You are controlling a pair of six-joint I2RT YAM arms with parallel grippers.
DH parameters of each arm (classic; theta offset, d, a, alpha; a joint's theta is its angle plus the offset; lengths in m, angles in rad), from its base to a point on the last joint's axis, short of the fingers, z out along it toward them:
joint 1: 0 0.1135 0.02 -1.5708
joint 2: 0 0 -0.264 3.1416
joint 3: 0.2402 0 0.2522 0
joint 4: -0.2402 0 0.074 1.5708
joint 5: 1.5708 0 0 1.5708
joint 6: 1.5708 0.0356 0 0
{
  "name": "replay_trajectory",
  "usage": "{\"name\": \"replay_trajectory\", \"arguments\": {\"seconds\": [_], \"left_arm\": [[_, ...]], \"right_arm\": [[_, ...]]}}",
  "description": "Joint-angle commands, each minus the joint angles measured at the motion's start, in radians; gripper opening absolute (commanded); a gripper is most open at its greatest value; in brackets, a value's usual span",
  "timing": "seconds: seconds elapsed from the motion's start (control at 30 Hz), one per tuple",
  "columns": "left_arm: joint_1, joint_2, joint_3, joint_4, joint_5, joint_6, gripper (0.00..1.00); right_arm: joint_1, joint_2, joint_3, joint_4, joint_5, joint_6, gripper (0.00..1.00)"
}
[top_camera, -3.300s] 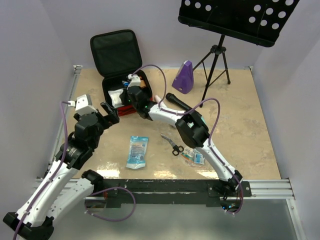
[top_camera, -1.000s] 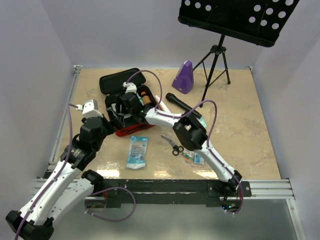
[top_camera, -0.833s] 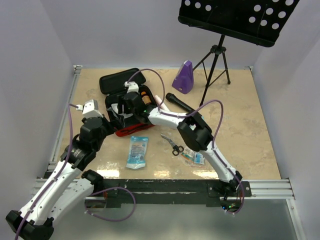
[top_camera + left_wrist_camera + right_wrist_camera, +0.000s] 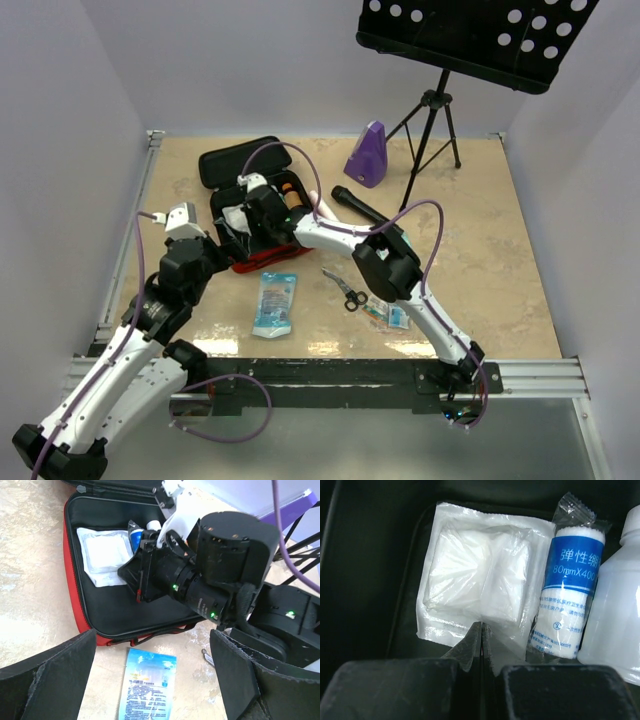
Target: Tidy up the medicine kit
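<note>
The jaws of my right gripper (image 4: pixel 482 656) are pressed nearly together, and a fold of clear wrap from the gauze packet (image 4: pixel 470 585) peaks up into the slit between them, so I read it as pinching that packet by its near edge. The packet lies flat on the black lining of the medicine kit (image 4: pixel 365 560), just beside a blue-and-white bandage roll (image 4: pixel 570 595), which in turn touches a white bottle (image 4: pixel 615 615).

My left gripper (image 4: pixel 152 645) hangs with its jaws spread wide and nothing between them, hovering near the kit's red front edge (image 4: pixel 75 605). The kit sits unzipped on the far left part of the table (image 4: pixel 480 250), lid folded back.

Outside it lie a blue sachet (image 4: pixel 274 302) just in front of the red rim, and scissors (image 4: pixel 346 290) a little to the right.

I judge this as the settling of the gauze in its place. Next I should let the wrap go without dragging the packet, lift the right arm straight out, then send the free left arm for the sachet.
</note>
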Motion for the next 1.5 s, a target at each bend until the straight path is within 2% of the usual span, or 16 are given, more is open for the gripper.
{"name": "replay_trajectory", "arguments": {"seconds": [0.0,0.27,0.4,0.47,0.57,0.6,0.63,0.73,0.9,1.0,1.17,1.27,1.47], "left_arm": [[0.006,0.001,-0.012,0.032,0.001,-0.005,1.00],[0.006,-0.003,-0.009,0.017,-0.004,-0.004,1.00],[0.006,-0.009,0.002,0.005,-0.012,-0.004,1.00],[0.006,-0.015,0.014,0.000,-0.021,-0.001,1.00],[0.006,-0.018,0.025,-0.001,-0.039,0.004,1.00],[0.006,-0.018,0.025,-0.006,-0.050,-0.001,1.00],[0.006,-0.015,0.023,-0.008,-0.059,-0.004,1.00],[0.006,0.005,0.006,-0.002,-0.041,-0.019,1.00],[0.006,0.070,-0.067,0.095,0.222,0.031,1.00],[-0.002,0.136,-0.106,0.124,0.324,0.027,1.00],[-0.063,0.202,-0.104,0.063,0.272,0.025,1.00],[-0.138,0.293,-0.071,0.008,0.223,0.033,1.00],[-0.307,0.497,-0.028,0.002,0.178,0.028,1.00]], "right_arm": [[-0.003,0.001,0.065,-0.029,-0.018,-0.002,0.00],[-0.004,0.050,0.136,-0.014,0.014,0.028,0.00],[-0.001,-0.084,-0.013,0.110,0.028,0.028,0.02],[-0.003,-0.207,-0.128,0.227,0.034,0.035,0.12],[-0.003,-0.371,-0.218,0.300,0.029,0.039,0.44],[-0.001,-0.412,-0.235,0.302,0.038,0.039,0.52],[-0.001,-0.454,-0.249,0.295,0.052,0.044,0.58],[-0.001,-0.577,-0.323,0.244,0.124,0.054,0.68],[-0.003,-0.862,-0.624,0.189,0.293,0.114,0.71],[-0.003,-1.031,-0.819,0.141,0.357,0.183,0.71],[0.000,-1.244,-1.089,0.052,0.362,0.289,0.69],[-0.001,-1.353,-1.206,0.052,0.344,0.332,0.69],[-0.001,-1.387,-1.254,0.061,0.336,0.341,0.69]]}}
